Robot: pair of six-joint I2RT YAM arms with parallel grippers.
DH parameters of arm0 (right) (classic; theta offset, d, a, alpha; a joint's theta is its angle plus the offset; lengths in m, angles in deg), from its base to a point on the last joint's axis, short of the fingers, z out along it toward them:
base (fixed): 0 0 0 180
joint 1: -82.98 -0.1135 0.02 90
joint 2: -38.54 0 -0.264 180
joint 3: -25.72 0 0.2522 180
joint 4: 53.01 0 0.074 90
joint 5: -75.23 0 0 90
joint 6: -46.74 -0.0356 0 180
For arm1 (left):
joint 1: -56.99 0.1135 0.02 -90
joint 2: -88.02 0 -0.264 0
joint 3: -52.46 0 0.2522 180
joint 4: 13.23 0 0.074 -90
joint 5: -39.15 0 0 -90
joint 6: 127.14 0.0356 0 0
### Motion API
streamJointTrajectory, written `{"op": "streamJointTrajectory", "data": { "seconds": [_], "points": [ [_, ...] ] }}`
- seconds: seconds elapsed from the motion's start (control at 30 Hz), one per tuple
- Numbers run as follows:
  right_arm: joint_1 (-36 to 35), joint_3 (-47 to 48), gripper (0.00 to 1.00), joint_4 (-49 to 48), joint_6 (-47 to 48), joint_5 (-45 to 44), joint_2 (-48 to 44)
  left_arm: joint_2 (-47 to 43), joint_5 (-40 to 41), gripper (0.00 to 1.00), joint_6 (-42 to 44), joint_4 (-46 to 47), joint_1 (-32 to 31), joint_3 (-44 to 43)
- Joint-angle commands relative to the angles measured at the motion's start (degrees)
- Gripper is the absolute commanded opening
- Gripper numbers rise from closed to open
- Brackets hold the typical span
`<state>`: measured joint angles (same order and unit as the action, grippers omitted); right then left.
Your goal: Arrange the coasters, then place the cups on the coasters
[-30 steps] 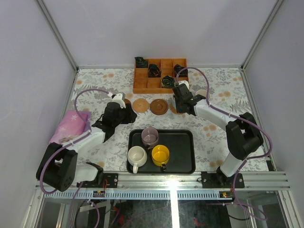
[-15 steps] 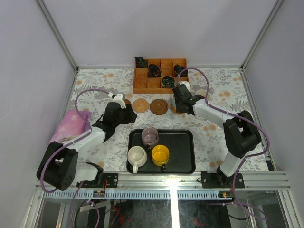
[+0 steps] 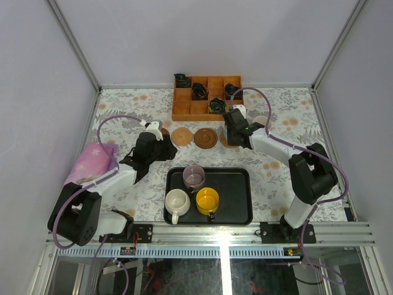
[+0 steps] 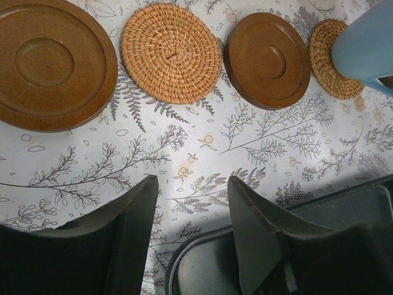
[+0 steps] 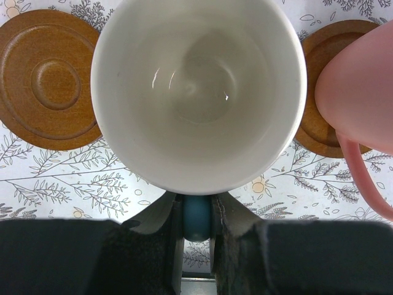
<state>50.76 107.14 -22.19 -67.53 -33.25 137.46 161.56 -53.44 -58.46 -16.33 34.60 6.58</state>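
Several round coasters lie in a row. From the left in the left wrist view they are a dark wooden coaster, a tan woven coaster, a second dark coaster and a second woven coaster. The light blue cup covers the right part of that last one. My right gripper is shut on the blue handle of this cup, whose white inside faces the camera. The pink cup stands on a dark coaster. My left gripper hangs open, holding nothing.
A black tray near the arms holds the mauve cup, the cream cup and the yellow cup. An orange compartment box stands at the back. A pink cloth lies at the left.
My right arm has shifted slightly toward the back with the blue cup in its grip. The left arm has not moved.
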Motion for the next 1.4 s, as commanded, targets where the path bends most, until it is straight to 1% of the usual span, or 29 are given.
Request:
{"op": "streamJointTrajectory", "data": {
  "seconds": [0.0,0.63,0.87,1.0,1.07,1.2,1.3,1.37],
  "points": [
    [0.32,2.32,0.00,-4.02,-1.16,-1.03,-1.32,0.92,-1.00,0.50,0.31,2.47,0.33,-1.45],
    [0.32,2.08,0.00,-1.64,-2.47,-0.39,-0.58,0.95,-1.71,0.49,-0.05,2.94,0.33,-1.29],
    [0.30,2.84,0.15,-0.08,-4.22,0.69,-0.10,0.60,-1.58,0.49,-0.11,2.84,0.35,-1.19],
    [0.32,2.89,0.29,0.29,-4.42,0.54,0.01,0.69,-1.83,0.49,-0.21,2.94,0.35,-1.15],
    [0.32,2.98,0.33,0.61,-4.55,0.35,-0.08,0.75,-1.85,0.49,-0.34,2.97,0.32,-1.10],
    [0.30,2.90,0.35,1.12,-4.89,0.04,-0.16,0.64,-1.97,0.49,-0.35,2.97,0.28,-1.10],
    [0.32,2.83,0.40,1.52,-4.98,-0.31,-0.35,0.54,-2.01,0.49,-0.38,3.04,0.34,-1.02],
    [0.32,2.51,0.49,1.50,-4.90,-0.38,-0.77,0.55,-1.96,0.49,-0.36,3.02,0.32,-1.01]
  ]
}}
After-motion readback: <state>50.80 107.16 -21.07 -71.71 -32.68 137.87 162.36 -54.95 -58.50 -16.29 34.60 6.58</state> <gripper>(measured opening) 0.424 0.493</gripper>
